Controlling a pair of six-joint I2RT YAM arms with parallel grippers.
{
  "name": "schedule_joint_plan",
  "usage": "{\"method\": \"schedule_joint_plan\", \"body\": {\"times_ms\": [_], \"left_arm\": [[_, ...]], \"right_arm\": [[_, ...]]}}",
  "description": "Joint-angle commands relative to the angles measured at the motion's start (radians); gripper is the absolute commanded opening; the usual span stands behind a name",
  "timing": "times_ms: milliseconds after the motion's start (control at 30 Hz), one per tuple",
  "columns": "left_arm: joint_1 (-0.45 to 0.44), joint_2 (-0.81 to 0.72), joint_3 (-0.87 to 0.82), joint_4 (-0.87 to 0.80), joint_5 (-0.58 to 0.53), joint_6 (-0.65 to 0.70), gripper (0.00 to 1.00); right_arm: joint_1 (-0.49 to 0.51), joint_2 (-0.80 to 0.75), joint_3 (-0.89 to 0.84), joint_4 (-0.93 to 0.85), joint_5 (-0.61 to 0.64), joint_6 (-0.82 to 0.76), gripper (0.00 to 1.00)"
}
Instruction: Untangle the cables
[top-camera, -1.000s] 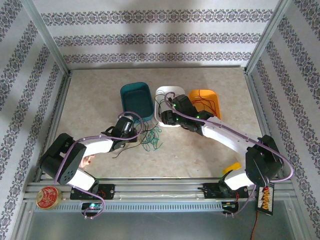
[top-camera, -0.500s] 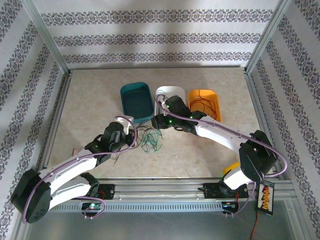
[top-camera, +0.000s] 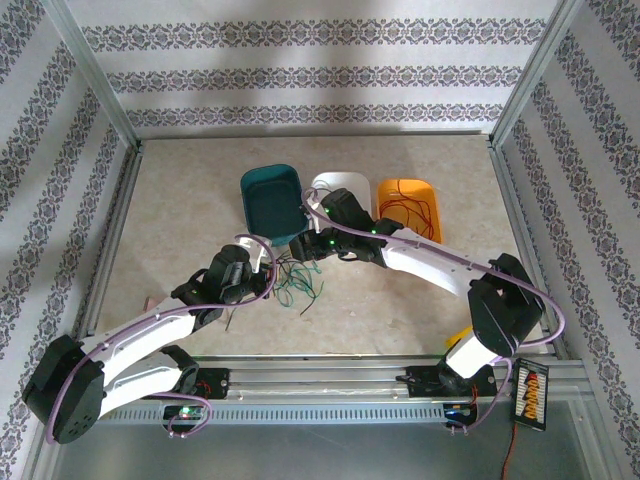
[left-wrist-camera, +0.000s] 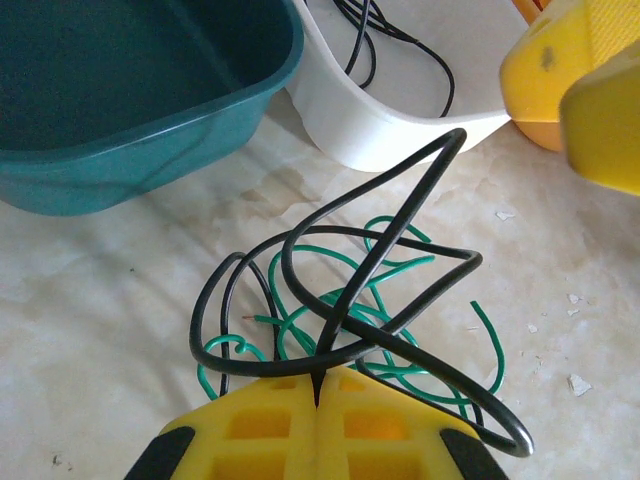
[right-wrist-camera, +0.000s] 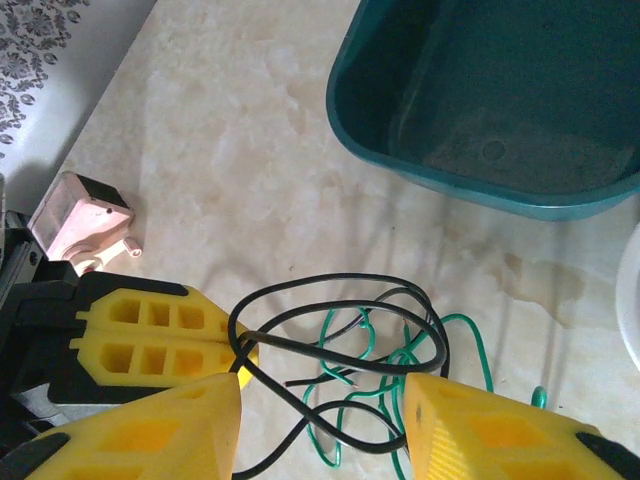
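Left claw (left-wrist-camera: 318, 385): two yellow latticed plastic fingers, pressed together on a thin glossy black cable (left-wrist-camera: 400, 190), which rises from the pinch in tall loops.

Right claw (right-wrist-camera: 322, 388): same make, jaws about half apart, holding nothing, poised just above the knot.

Knot: the black cable is threaded through thin green cables (left-wrist-camera: 400, 268). It lies on the pale marbled table (left-wrist-camera: 80, 300), just in front of the deep teal plastic tray (left-wrist-camera: 150, 170) and the white plastic tray (left-wrist-camera: 380, 130).

Handling note (judgement): the step in hand appears to be parting black from green.
- Keep the left claw as the anchor.
- Close the right claw on one black loop that stands clear of the green strands.
- Draw away slowly and level. If green rides along, ease off and re-grip nearer the crossing.

Count:
- Claws: two.
- Trays: three.
  - Teal tray: no cable seen inside.
  - White tray: coiled black wire (left-wrist-camera: 400, 40) inside.
  - Orange plastic tray (top-camera: 392, 190): thin red cables (top-camera: 415, 212) inside.
- Strands in the knot: loose ends suggest more than one black and more than one green. The exact numbers cannot be told.
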Motion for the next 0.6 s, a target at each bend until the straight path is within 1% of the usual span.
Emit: {"method": "schedule_joint_plan", "body": {"times_ms": [0,133,267,433,567], "left_arm": [[-0.011,-0.010,0.028,-0.030,0.013,0.028,0.00],[-0.015,-0.008,0.029,-0.029,0.007,0.025,0.00],[-0.023,-0.008,0.031,-0.028,-0.012,0.025,0.00],[-0.041,0.006,0.033,-0.021,-0.049,0.031,0.00],[-0.062,0.024,0.035,-0.006,-0.089,0.034,0.00]], "right_arm": [[0.013,0.035,0.041,0.007,-0.017,-0.002,0.49],[0.014,0.069,0.063,-0.010,-0.008,0.005,0.51],[0.017,0.076,0.056,-0.030,0.040,0.012,0.53],[0.028,0.072,0.036,-0.041,0.066,0.022,0.56],[0.042,0.074,0.032,-0.054,0.070,0.029,0.56]]}}
